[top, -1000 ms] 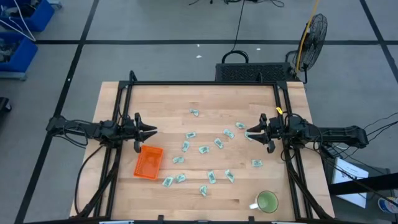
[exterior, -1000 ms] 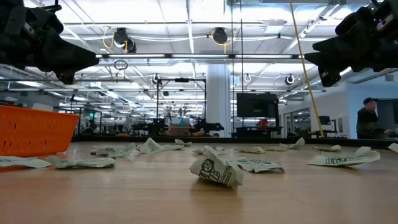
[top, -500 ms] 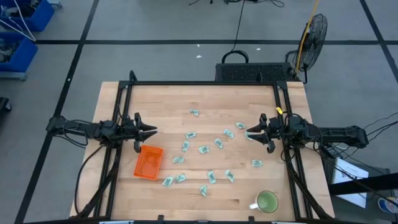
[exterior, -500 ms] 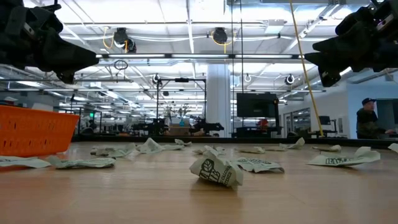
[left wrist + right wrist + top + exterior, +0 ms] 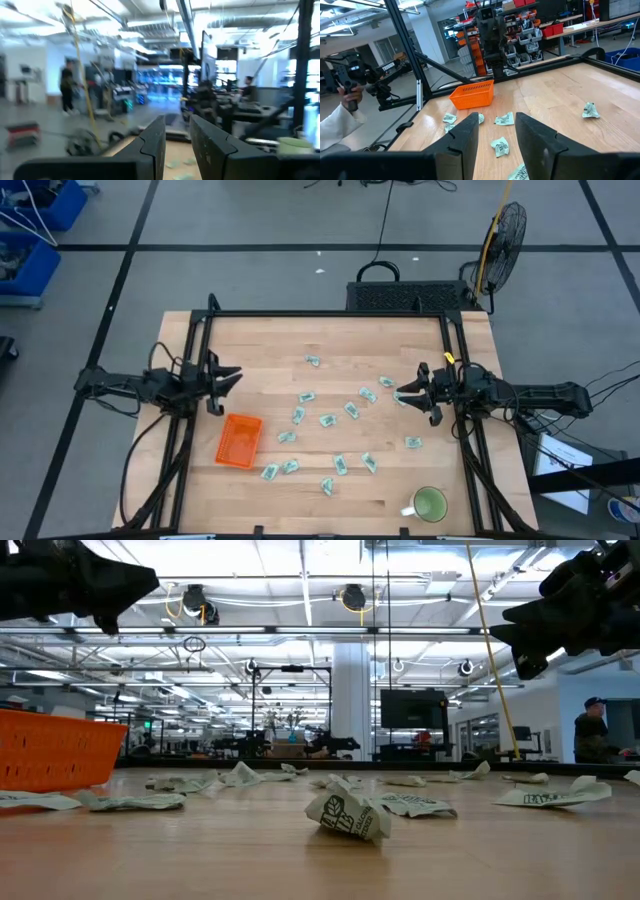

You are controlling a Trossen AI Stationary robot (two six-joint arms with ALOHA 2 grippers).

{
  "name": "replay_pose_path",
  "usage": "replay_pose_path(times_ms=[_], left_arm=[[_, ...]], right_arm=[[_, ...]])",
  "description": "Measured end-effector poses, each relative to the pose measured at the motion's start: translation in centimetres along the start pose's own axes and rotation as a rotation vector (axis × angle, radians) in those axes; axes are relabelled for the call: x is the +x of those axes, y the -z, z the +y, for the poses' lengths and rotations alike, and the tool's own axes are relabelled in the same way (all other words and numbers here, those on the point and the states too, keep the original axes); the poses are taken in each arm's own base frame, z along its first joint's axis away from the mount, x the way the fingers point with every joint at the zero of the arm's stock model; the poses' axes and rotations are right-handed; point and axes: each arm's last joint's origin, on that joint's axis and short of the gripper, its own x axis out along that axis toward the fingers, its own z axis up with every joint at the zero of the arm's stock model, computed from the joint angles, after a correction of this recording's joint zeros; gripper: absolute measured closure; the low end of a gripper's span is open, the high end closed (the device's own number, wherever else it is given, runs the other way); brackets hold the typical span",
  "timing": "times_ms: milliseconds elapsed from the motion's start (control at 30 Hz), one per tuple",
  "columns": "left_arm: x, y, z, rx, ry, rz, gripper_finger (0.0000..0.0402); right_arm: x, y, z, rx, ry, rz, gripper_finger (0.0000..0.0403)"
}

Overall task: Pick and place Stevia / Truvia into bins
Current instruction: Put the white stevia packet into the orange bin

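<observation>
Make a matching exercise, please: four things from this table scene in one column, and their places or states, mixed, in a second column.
1. orange tray
2. green mug
3. left gripper
4. packets

A. scattered across the table's middle
B. open, above the table's left edge
C. at the near right corner
D. on the table's left part, holding no packets

Pairs: 1-D, 2-C, 3-B, 4-A

Left gripper (image 5: pixel 236 375) up in the air at the table's left side, fingers a little apart. Right gripper (image 5: pixel 400 393) up at the right side, fingers apart, holding nothing.
</observation>
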Motion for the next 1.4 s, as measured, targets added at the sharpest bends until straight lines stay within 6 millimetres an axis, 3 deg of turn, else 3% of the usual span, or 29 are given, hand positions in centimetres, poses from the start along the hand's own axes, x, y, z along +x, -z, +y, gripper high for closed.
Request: replay_pose_path(times_ms=[500, 867, 1400], left_arm=[[-0.02, -0.52, 0.27, -0.073, -0.073, -0.046, 0.0309], [-0.01, -0.55, 0.12, -0.354, -0.012, -0.054, 0.0309], [0.09, -0.98, 0.50, -0.345, -0.145, -0.051, 0.0309]], right_arm=[[0.00, -0.01, 0.00, 0.000, 0.000, 0.000, 0.0277], [0.00, -0.01, 0.00, 0.000, 0.000, 0.000, 0.0277], [0.00, -0.01, 0.00, 0.003, 0.000, 0.000, 0.0277]])
